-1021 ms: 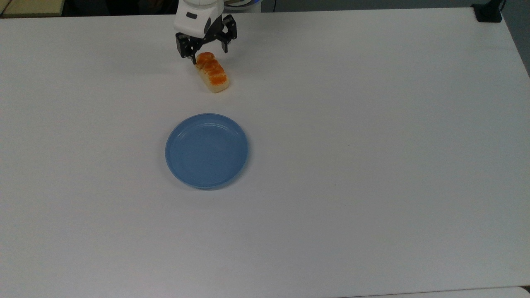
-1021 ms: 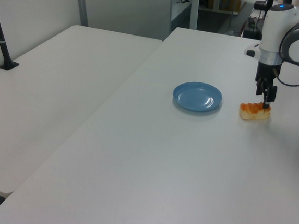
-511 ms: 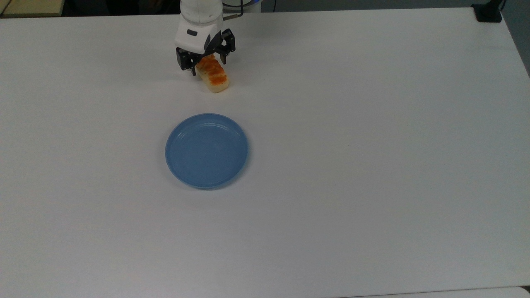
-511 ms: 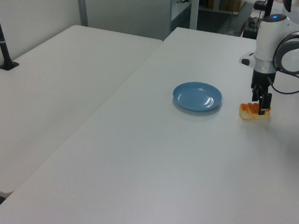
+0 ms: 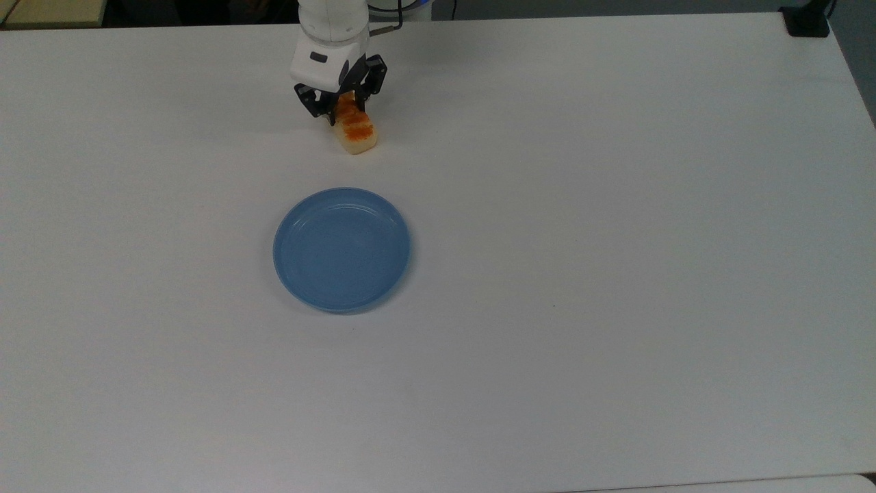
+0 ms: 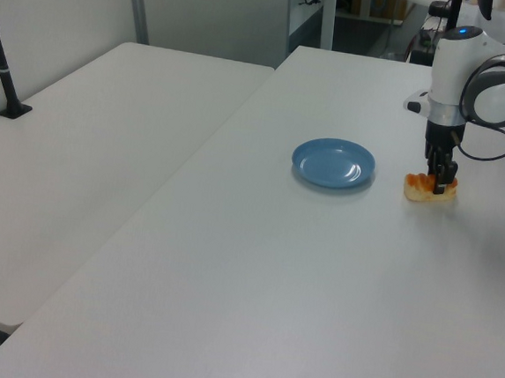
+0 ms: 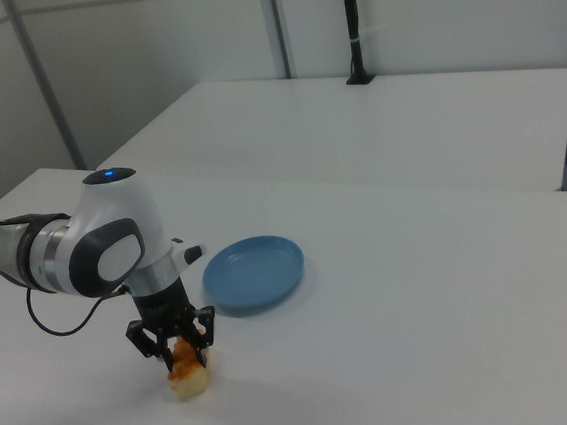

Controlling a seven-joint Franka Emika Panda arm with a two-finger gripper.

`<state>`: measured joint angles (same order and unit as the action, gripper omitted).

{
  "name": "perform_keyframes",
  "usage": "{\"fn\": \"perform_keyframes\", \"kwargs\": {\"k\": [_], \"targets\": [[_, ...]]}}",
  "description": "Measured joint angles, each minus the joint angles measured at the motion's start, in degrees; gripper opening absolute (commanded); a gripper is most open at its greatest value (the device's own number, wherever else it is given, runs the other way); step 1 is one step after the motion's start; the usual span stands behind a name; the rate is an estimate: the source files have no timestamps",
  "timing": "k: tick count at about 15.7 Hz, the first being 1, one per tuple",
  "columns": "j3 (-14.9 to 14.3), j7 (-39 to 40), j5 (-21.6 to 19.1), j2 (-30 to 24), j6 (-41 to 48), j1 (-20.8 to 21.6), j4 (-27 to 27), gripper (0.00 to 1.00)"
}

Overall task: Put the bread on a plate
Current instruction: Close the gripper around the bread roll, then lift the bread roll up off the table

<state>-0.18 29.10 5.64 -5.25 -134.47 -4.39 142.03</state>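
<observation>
Orange-topped bread point(image 5: 356, 127) sits on the worktop point(image 5: 616, 205) at upper left of centre in the top view, far end pinched in the claw point(image 5: 341, 109), which looks clamped on it. Grasp step is in hand. Next you need a clean lift, then carry down-frame to the blue plate point(image 5: 342, 250), well apart and bare.
</observation>
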Motion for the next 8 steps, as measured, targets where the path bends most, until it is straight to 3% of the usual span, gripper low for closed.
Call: {"fn": "perform_keyframes", "kwargs": {"k": [5, 8], "targets": [[0.0, 0.0, 0.0, 0.2, 0.4, 0.0, -1.0, 0.24], [-0.1, 0.0, 0.0, 0.2, 6.7, -0.1, -5.4, 0.22]]}}
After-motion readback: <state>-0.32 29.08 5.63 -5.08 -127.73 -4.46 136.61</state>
